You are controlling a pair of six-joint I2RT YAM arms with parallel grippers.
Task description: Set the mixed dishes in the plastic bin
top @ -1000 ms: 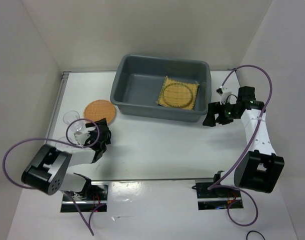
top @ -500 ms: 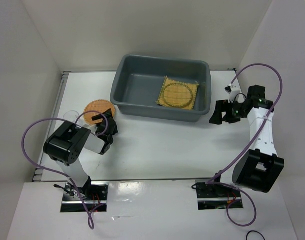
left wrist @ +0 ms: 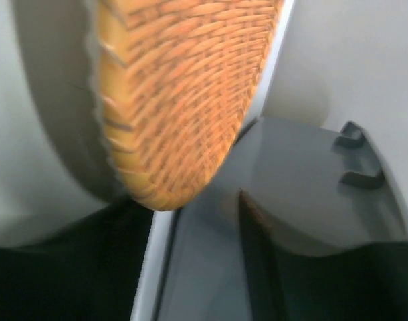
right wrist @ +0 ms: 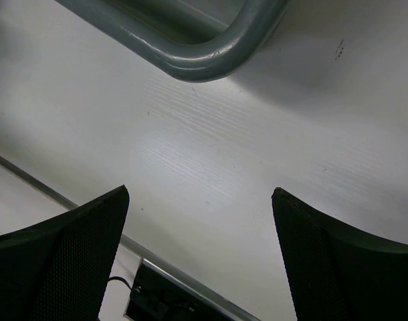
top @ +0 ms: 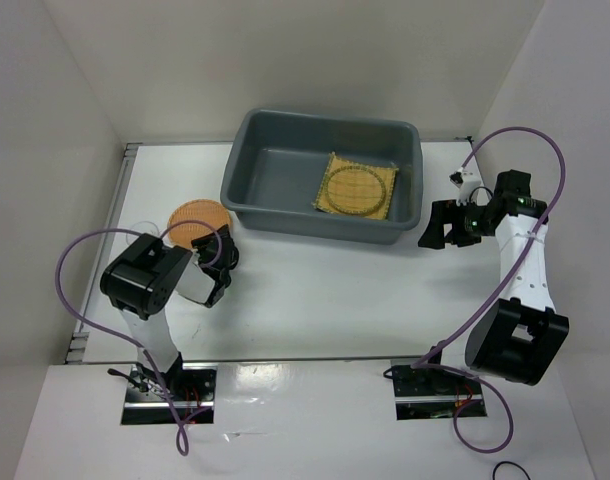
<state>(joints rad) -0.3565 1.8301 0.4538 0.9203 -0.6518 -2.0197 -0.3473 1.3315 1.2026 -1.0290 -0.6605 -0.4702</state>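
Note:
The grey-blue plastic bin stands at the back centre. Inside it lies the yellow woven mat with the straw-coloured disc on top. The orange-brown disc lies on the table left of the bin. My left gripper is at its near right edge. In the left wrist view the disc fills the top and its rim reaches between my parted fingers, so the gripper looks open. My right gripper is open and empty over bare table right of the bin. I can faintly make out a glass cup left of the orange-brown disc.
The bin's rounded corner shows just ahead of the right gripper. The bin wall is behind the orange disc. White walls close in the table on the left, back and right. A purple cable loops above each arm.
My left arm has folded back and its gripper has moved up to the orange disc's edge. My right gripper has drawn rightwards, away from the bin.

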